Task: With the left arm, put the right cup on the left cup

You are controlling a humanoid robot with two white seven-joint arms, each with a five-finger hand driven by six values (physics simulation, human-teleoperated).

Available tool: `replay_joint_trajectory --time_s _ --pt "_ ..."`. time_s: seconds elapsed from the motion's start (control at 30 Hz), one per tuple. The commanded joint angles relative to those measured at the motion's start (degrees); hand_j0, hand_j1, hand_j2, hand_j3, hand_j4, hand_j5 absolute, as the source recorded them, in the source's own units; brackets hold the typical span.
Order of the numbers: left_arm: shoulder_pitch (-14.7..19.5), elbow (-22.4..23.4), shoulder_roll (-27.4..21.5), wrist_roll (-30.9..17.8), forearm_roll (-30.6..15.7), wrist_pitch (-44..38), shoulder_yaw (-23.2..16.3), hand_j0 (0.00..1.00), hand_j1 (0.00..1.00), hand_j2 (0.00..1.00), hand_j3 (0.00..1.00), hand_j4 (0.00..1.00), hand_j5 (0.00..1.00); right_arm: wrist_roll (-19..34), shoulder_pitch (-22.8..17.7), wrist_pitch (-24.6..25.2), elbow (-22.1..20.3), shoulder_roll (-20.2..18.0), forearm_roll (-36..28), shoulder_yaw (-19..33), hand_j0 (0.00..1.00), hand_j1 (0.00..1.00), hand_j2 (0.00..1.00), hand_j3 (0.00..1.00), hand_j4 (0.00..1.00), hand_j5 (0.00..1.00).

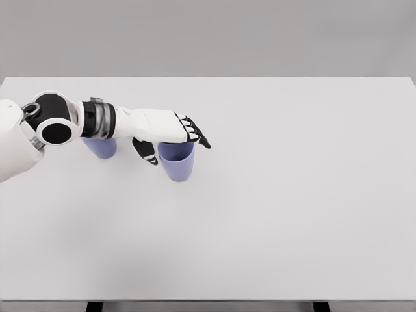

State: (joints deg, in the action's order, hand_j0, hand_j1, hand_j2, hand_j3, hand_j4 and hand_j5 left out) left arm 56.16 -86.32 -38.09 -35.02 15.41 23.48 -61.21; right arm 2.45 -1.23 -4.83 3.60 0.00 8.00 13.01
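Note:
Two blue-violet cups stand upright on the white table (292, 214). The right cup (177, 166) is under my left hand (175, 147), whose palm covers only the far part of its rim. The fingers (195, 134) reach out past the cup's far right side, and the thumb (147, 153) hangs down at its left, slightly apart from the wall. The hand is open around the cup's top, and the cup rests on the table. The left cup (101, 147) is farther left, its upper part hidden behind my forearm (104, 120). My right arm is out of view.
The table's far edge runs across the top of the view and its near edge along the bottom. Nothing else stands on the white surface apart from the two cups.

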Motion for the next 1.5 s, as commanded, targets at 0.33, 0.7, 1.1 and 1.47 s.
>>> replay_joint_trajectory --time_s 0.33,0.7,1.1,1.47 --pt "0.0 1.68 0.21 0.02 0.33 -0.62 -0.31 0.97 0.97 0.97 0.97 0.97 0.97 0.01 -0.09 0.0 0.0 0.0 0.0 0.0 1.0 1.0 1.0 1.0 1.0 1.0" --pt "-0.09 -2.01 0.03 0.02 0.24 -0.62 -0.31 0.98 0.98 0.98 0.98 0.98 0.98 0.01 0.0 0.0 0.0 0.0 0.0 0.0 1.0 1.0 1.0 1.0 1.0 1.0" --pt "-0.44 -1.75 0.12 0.02 1.38 -0.62 -1.01 0.94 0.94 0.94 0.94 0.94 0.94 0.01 0.0 0.0 0.0 0.0 0.0 0.0 1.0 1.0 1.0 1.0 1.0 1.0" --pt "-0.88 -1.84 -0.06 0.02 2.17 -0.54 -0.93 0.63 0.63 0.63 0.63 0.63 0.63 0.01 -0.09 0.0 0.0 0.0 0.0 0.0 1.0 1.0 1.0 1.0 1.0 1.0"
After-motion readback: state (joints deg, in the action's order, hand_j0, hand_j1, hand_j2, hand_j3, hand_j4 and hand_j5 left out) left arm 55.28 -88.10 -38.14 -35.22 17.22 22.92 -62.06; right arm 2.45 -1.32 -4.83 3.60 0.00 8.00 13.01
